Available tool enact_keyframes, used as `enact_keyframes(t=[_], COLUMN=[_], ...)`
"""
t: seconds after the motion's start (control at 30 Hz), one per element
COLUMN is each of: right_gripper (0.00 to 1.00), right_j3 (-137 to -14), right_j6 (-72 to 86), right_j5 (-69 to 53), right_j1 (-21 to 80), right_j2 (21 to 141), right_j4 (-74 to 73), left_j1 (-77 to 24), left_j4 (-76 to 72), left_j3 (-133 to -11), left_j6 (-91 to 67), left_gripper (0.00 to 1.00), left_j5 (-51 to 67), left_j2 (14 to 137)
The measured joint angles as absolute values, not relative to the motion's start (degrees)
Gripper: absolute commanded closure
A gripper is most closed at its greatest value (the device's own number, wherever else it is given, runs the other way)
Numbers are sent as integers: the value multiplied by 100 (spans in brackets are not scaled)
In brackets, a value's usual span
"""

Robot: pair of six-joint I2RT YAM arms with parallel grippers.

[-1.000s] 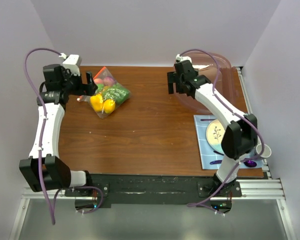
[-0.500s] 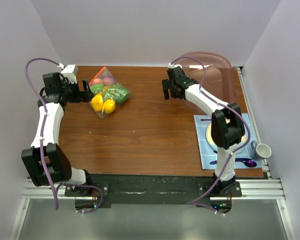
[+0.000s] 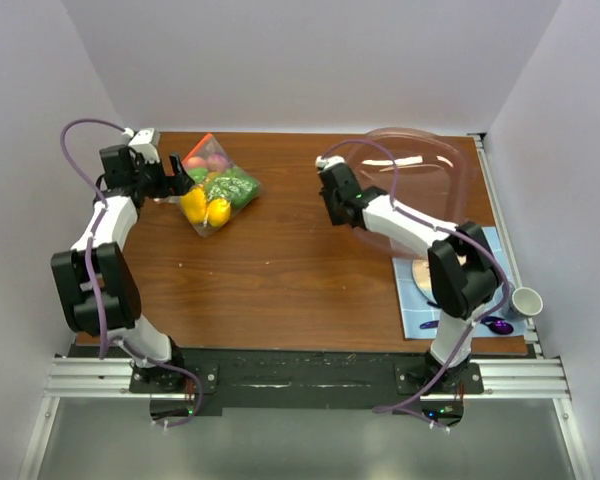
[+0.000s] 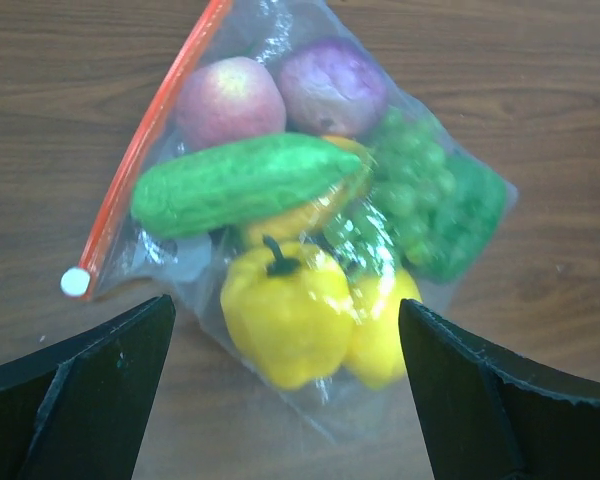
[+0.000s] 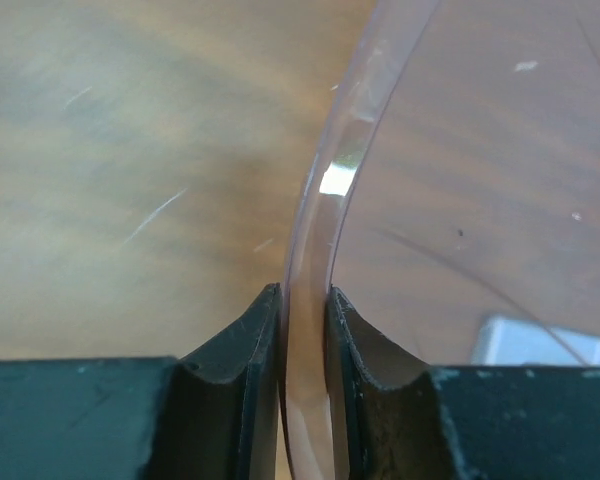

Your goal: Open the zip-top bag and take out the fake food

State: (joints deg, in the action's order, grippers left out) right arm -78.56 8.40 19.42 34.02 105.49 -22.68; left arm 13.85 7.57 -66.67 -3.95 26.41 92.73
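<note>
Pinkish bowl rim (image 5: 315, 220) is now pinched by the right fingers (image 5: 242, 350) and seemingly tilted; the zip-top bag (image 4: 310, 200), unopened, is framed by the spread left fingers (image 4: 90, 390).

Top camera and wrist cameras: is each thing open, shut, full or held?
zip-top bag: lying flat, zip looks shut
fake food: all inside the bag
left fingers: wide open, holding nothing
bowl: gripped at its rim
right fingers: shut on the bowl's rim
cup: upright

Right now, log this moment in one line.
left gripper open, facing zip-top bag | right gripper shut on bowl rim | fake food inside bag
</note>
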Motion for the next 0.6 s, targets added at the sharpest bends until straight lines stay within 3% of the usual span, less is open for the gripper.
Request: enact_keyframes(t=[0.43, 0.6], right_gripper=[88, 84], right_j3=[-6884, -6368], right_j6=[1474, 1935], right_j5=[1780, 1835], right_j1=[5802, 6676], right_j2=[9441, 9168], right_j4=[-2342, -2357], left_j1=[1385, 1385], left_j4=[-456, -720], left_j3=[-7898, -8141], left_j6=[-1199, -1345], left_gripper=[0, 0], left_j5=[2550, 2550], left_j2=[11072, 11406])
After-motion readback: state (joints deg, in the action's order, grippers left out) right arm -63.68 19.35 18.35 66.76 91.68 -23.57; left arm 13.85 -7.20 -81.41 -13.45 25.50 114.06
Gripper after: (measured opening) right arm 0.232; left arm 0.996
